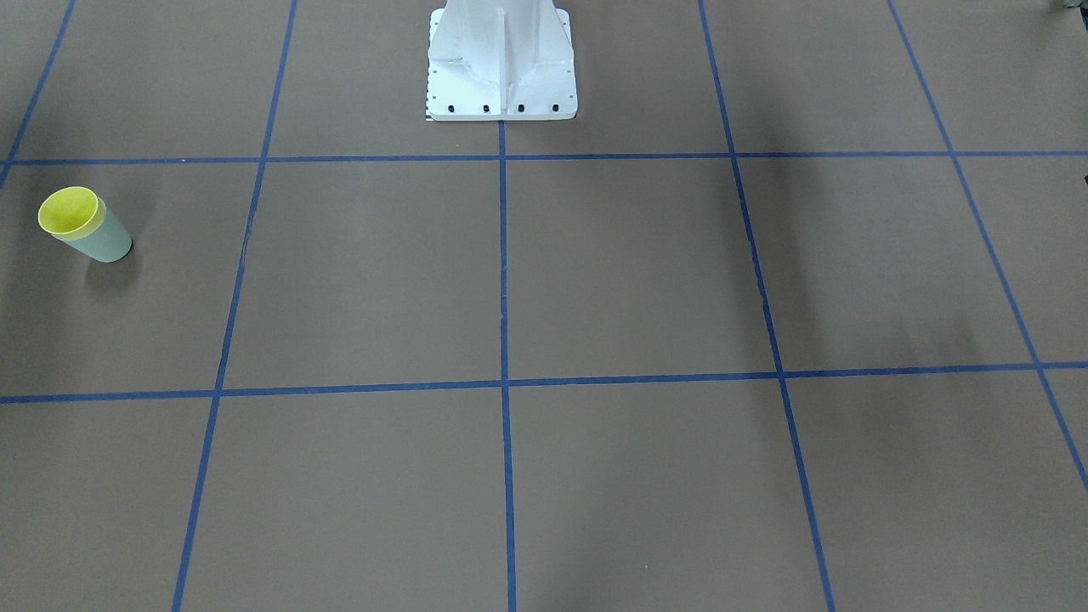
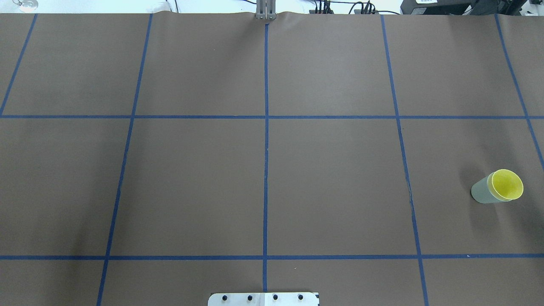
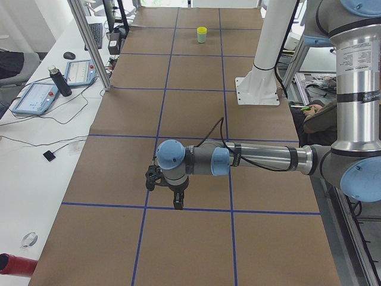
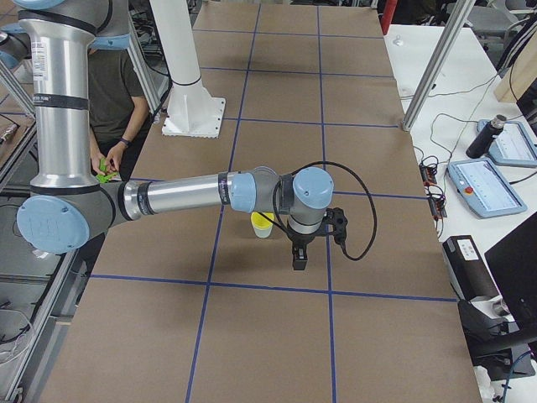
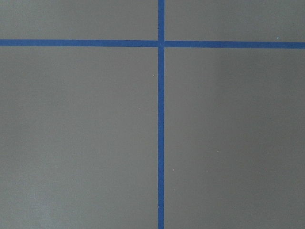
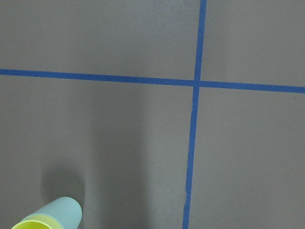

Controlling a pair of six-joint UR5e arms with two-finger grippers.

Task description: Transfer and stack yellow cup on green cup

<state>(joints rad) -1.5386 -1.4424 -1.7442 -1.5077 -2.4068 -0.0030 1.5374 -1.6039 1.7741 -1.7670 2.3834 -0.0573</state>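
Note:
The yellow cup (image 1: 70, 211) sits nested inside the green cup (image 1: 104, 243), upright on the brown mat on the robot's right side. Only its yellow rim and inside show in the overhead view (image 2: 506, 185), above the green cup's wall (image 2: 481, 192). The stack shows at the bottom left of the right wrist view (image 6: 57, 217). My right gripper (image 4: 299, 262) hangs above the mat just beside the stack (image 4: 263, 224), apart from it. My left gripper (image 3: 177, 204) hangs over the mat far from the cups (image 3: 202, 34). I cannot tell whether either gripper is open or shut.
The white robot pedestal (image 1: 501, 64) stands at the table's middle edge. Blue tape lines (image 2: 266, 170) grid the mat. A side bench holds tablets (image 3: 37, 98) and a bottle (image 3: 59, 81). A person (image 4: 109, 92) sits behind the right arm.

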